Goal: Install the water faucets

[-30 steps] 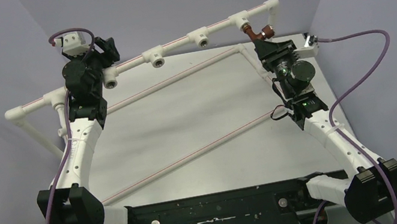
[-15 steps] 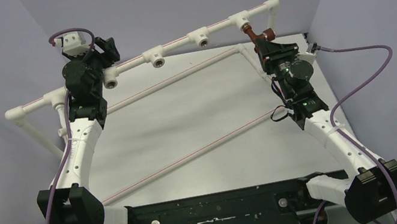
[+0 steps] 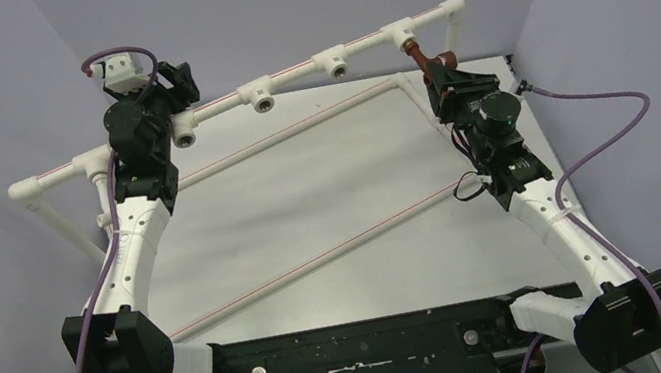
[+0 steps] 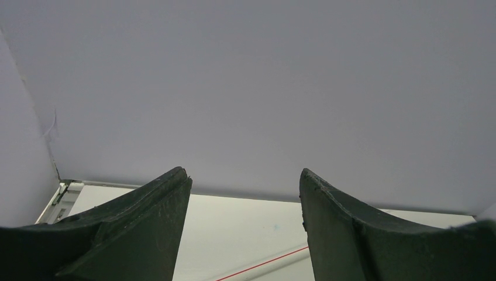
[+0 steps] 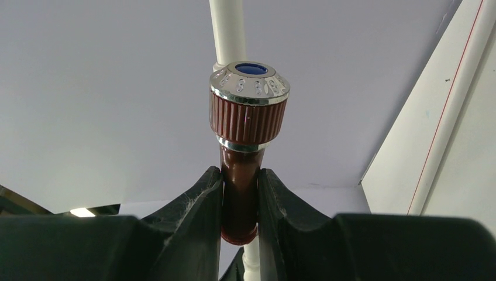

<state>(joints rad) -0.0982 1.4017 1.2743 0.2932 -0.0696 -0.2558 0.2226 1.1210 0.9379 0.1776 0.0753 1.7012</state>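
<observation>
Reddish-brown faucet (image 5: pixel 241 155), ribbed knob, silvery blue-centred cap, clamped in right gripper (image 5: pixel 240 178); left gripper (image 4: pixel 243 178) gapes.

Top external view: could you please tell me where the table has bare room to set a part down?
Widest: grey table between the two red-striped white pipes lying diagonally. Also between the nearer pipe and black base rail. Crowded far right, where the right tool holds the reddish-brown faucet.

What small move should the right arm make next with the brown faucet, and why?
Probably opening the gripper to leave the faucet in the tee socket. The right gripper is shut on the brown faucet, whose end seems to meet that socket in the top view, so it looks ready to be let go.
</observation>
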